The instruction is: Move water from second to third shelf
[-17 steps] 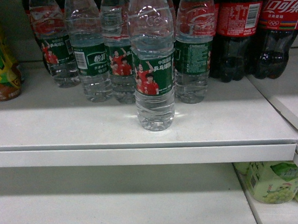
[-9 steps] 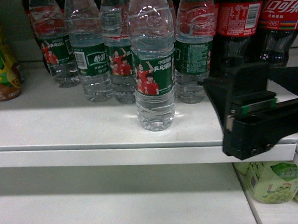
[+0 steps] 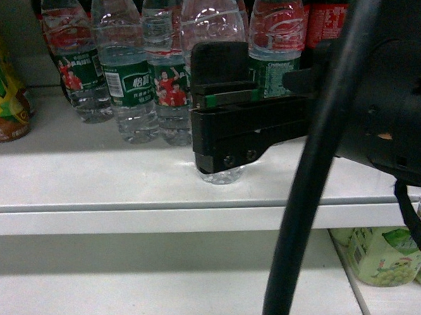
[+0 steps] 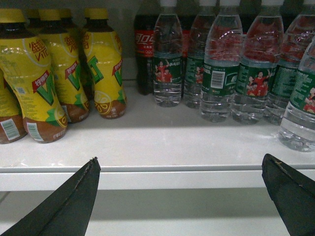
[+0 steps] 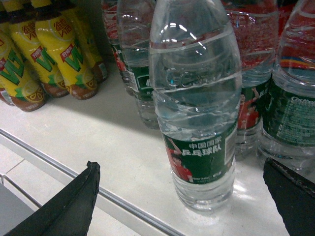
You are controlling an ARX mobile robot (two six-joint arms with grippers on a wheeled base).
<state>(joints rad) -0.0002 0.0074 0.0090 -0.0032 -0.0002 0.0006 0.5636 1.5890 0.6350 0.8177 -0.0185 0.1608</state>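
We see the water (image 3: pixel 213 16) standing upright on the white shelf (image 3: pixel 91 178), in front of a row of like bottles (image 3: pixel 125 77) and near the shelf's front lip. In the head view our right gripper (image 3: pixel 222 104) covers the label and lower body of the water; only the clear shoulder above and the base below remain visible. A thick black cable (image 3: pixel 316 159) crosses the view from 1 o'clock down to 6 o'clock.

In the right wrist view the water (image 5: pixel 197 108) stands centred between the two dark fingers (image 5: pixel 69 206), one at 8 o'clock and one at 4 o'clock. Both fingers stand clear of the bottle wall. We therefore read the right gripper (image 5: pixel 189 206) as spread wide, with nothing clamped. Yellow tea bottles (image 5: pixel 59 54) stand at 10 o'clock in this view.

In the left wrist view our left gripper (image 4: pixel 182 196) also shows its fingers (image 4: pixel 64 206) spread wide at the bottom corners, holding nothing, below and in front of the shelf lip (image 4: pixel 157 177). Yellow tea bottles (image 4: pixel 34 73) occupy the shelf at 9 o'clock. A cola bottle (image 4: pixel 145 49) stands at 12 o'clock, and the water row (image 4: pixel 216 73) runs toward 2 o'clock. The forward water (image 4: pixel 300 108) stands at 3 o'clock, cut by the frame edge.

On a lower shelf at 5 o'clock in the head view we see pale green bottles (image 3: pixel 385 258).
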